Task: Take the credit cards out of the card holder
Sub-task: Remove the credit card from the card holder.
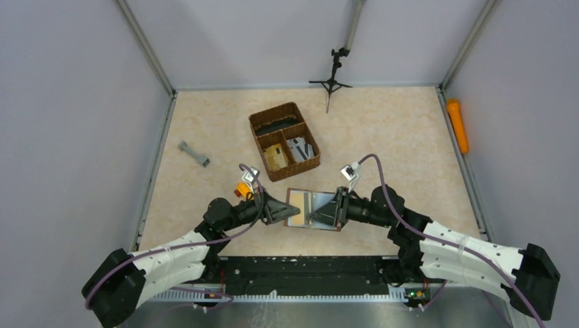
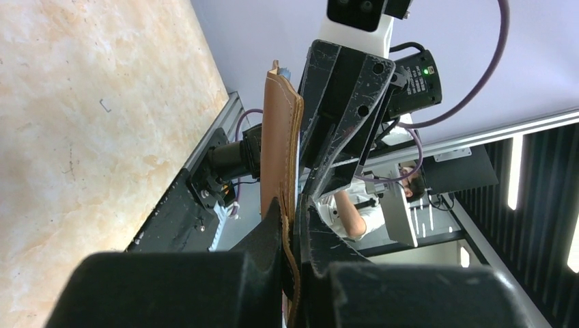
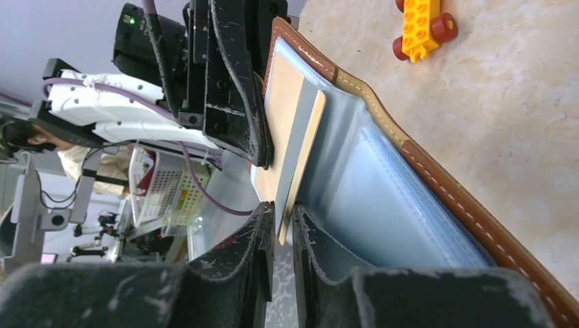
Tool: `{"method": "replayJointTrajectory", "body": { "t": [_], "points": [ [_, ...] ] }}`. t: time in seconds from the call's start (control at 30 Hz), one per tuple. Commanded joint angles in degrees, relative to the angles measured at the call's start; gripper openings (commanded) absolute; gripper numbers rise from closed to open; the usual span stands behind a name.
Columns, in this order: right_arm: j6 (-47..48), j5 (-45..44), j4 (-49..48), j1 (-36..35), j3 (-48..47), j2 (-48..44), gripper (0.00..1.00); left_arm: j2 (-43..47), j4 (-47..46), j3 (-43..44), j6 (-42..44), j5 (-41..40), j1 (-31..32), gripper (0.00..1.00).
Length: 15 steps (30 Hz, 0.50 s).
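Left end effector (image 2: 292, 213) clamping card holder (image 2: 280, 137), right end effector (image 3: 282, 215) flanking credit card (image 3: 302, 150)

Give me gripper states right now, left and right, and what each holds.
Left gripper: closed, clamping the edge of the card holder.
Right gripper: slightly open, closing on the edge of a credit card that sits partly in the holder.

card holder (image 3: 410, 205) cut off at bottom-right corner, end of credit card (image 3: 300, 143) hidden inside right pincer (image 3: 282, 219)
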<state>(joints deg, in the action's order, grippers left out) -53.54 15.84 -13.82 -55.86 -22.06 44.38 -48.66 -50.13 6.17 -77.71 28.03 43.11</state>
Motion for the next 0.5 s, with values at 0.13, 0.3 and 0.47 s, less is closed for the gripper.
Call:
{"method": "replayJointTrajectory", "body": {
  "t": [0.13, 0.3, 0.47],
  "points": [
    [-1.9, 2.0, -6.0, 0.5, -0.3, -0.3, 0.03, -1.2, -6.3, -0.4, -0.5, 1.2, 0.3, 0.05],
    [-1.3, -1.0, -0.2, 1.8, -0.1, -2.8, 0.0, 0.8, -3.4, -0.8, 0.6, 0.1, 0.2, 0.22],
    [-0.6, -0.7, 2.1, 3.1, 0.2, -4.1, 0.0, 4.3, -1.7, -1.7, 1.0, -1.5, 0.2, 0.11]
  ]
}}
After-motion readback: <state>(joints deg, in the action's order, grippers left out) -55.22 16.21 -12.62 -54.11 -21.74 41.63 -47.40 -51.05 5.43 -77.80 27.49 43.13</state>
